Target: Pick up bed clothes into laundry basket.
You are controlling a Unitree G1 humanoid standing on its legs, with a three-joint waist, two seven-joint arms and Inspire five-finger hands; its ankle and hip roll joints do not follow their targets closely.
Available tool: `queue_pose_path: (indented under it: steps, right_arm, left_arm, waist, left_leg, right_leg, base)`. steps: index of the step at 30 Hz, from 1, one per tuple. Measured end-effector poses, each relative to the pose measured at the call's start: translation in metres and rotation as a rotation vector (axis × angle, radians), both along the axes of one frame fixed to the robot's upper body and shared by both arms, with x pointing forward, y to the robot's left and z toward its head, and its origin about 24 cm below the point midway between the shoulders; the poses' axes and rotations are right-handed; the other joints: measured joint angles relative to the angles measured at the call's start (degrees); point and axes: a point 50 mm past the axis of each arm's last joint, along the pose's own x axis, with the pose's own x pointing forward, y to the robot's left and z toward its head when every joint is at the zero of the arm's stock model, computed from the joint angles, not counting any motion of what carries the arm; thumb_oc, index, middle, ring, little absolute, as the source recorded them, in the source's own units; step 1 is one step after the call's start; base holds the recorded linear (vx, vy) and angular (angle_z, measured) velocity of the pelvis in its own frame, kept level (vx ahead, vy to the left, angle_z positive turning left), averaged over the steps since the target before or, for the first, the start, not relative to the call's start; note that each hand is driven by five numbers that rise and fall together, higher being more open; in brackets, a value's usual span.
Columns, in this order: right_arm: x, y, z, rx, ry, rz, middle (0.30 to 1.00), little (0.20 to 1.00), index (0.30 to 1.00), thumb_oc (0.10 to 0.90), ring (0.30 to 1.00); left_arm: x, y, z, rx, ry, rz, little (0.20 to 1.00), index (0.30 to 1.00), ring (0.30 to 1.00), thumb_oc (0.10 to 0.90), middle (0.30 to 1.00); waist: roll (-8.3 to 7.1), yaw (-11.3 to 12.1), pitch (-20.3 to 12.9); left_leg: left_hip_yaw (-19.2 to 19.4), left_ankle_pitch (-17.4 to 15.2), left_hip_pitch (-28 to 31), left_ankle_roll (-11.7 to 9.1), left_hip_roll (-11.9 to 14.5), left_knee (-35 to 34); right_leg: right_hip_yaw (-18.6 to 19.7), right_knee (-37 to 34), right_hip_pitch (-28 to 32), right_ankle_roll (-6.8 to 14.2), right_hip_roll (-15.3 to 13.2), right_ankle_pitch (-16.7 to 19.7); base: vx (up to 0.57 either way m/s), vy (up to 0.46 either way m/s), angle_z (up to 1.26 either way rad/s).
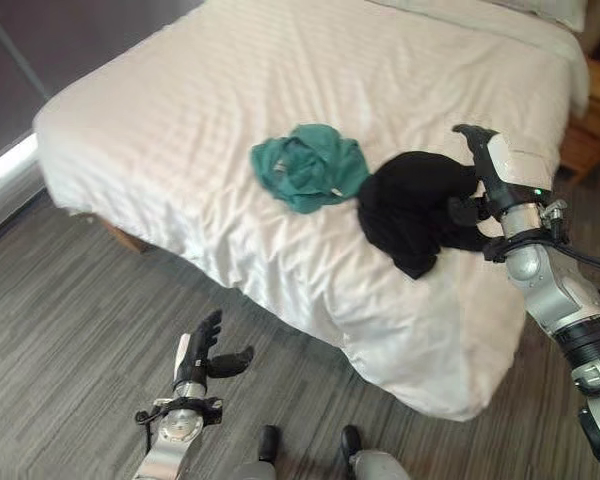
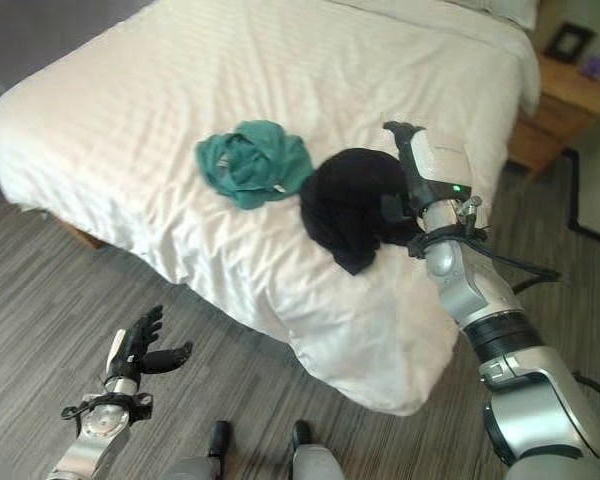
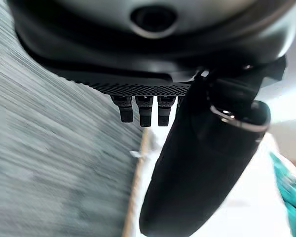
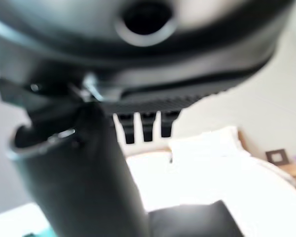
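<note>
Here, the scene at the bedside:
Bed: white cover, rumpled toward the near corner where the clothes lie.
Green garment: crumpled on the bed, touching the black one at its edge, untouched by either hand.
Black garment: bunched near the corner, just beside the right hand, so it looks like the first pick.
Right hand: raised over the black garment's far side; its wrist view shows fingers straight and apart, clamped on nothing, apparently poised for a grab from the side.
Left hand: low over the floor, well apart from the bed, fingers relaxed and apart, holding nothing; it looks idle.
Basket: not seen from here.
Progress: judged at the start, both garments still on the bed.
</note>
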Motion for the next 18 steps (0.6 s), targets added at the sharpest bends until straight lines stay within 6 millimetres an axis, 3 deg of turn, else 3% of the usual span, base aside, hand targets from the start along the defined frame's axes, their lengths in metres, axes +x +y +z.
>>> queue_pose_path:
  steps: [1,2,4,8,16,17,18]
  right_arm:
    - [0.001,0.002,0.005,-0.014,0.002,0.016,0.900,0.900,0.900,0.800,0.900]
    - [0.002,0.002,0.009,-0.018,-0.007,0.027,0.900,0.900,0.900,0.800,0.900]
    - [0.005,-0.006,0.011,-0.007,0.021,0.001,0.900,0.900,0.900,0.800,0.900]
    - [0.006,-0.022,0.017,0.040,0.034,-0.062,0.900,0.900,0.900,0.800,0.900]
    - [0.007,-0.025,0.020,0.070,0.039,-0.069,0.900,0.900,0.900,0.800,0.900]
    - [0.006,-0.031,0.013,0.077,0.048,-0.086,0.300,0.300,0.300,0.400,0.300]
    - [0.007,-0.045,0.002,0.091,0.096,-0.135,0.300,0.300,0.300,0.400,0.300]
  left_arm:
    - [-0.001,0.011,-0.001,0.025,0.017,0.029,0.900,0.900,0.900,0.800,0.900]
    - [0.001,0.018,-0.002,0.044,0.027,0.041,0.900,0.900,0.900,0.800,0.900]
    - [-0.001,0.028,0.000,0.069,0.034,0.062,0.900,0.900,0.900,0.800,0.900]
    - [-0.001,0.029,0.000,0.074,0.034,0.056,0.900,0.900,0.900,0.800,0.900]
    - [0.006,0.024,0.003,0.062,0.019,0.027,0.900,0.900,0.900,0.800,0.900]
    - [0.010,0.022,0.003,0.066,0.015,0.012,0.900,0.900,0.900,0.800,0.900]
    - [0.013,0.022,-0.006,0.075,0.040,0.002,0.900,0.900,0.900,0.800,0.900]
  waist:
    - [0.85,-0.51,0.50]
    - [1.51,-0.72,0.86]
    - [2.97,-0.14,1.14]
    - [3.90,-0.49,1.24]
    - [3.96,-1.98,1.27]
    - [4.32,-2.15,1.38]
    - [5.07,-3.32,0.38]
  left_leg:
    - [-2.53,0.36,-1.07,-0.04,0.31,-0.07]
    - [-3.42,0.59,-1.97,-0.20,0.70,-0.09]
    - [-4.39,1.97,-3.50,-2.12,1.46,-0.09]
    - [-4.21,2.97,-6.59,-3.15,1.68,0.42]
    - [-2.69,3.03,-7.00,-3.24,0.51,0.49]
    - [-2.42,3.01,-7.79,-3.25,0.14,1.59]
    - [-2.03,2.89,-9.88,-3.50,-0.20,2.16]
  right_leg:
    - [3.08,-2.00,-0.72,-0.43,1.70,1.06]
    - [3.46,-4.24,-0.54,0.33,2.28,2.74]
    - [0.41,-8.06,0.91,-1.59,2.20,6.64]
    - [-2.62,-6.89,-1.38,-2.28,2.31,5.55]
    - [-2.53,-7.48,-1.32,-1.82,1.30,5.15]
    - [-3.16,-7.02,-1.46,-2.29,1.24,4.78]
    - [-4.58,-7.25,-3.06,-1.63,0.38,3.64]
  base:
    - [0.16,-0.122,0.80]
    - [0.04,-0.129,0.84]
    - [-0.02,-0.196,0.61]
    - [0.02,-0.103,0.37]
    - [0.00,-0.051,0.02]
    - [0.00,-0.241,0.37]
    - [0.01,-0.075,0.45]
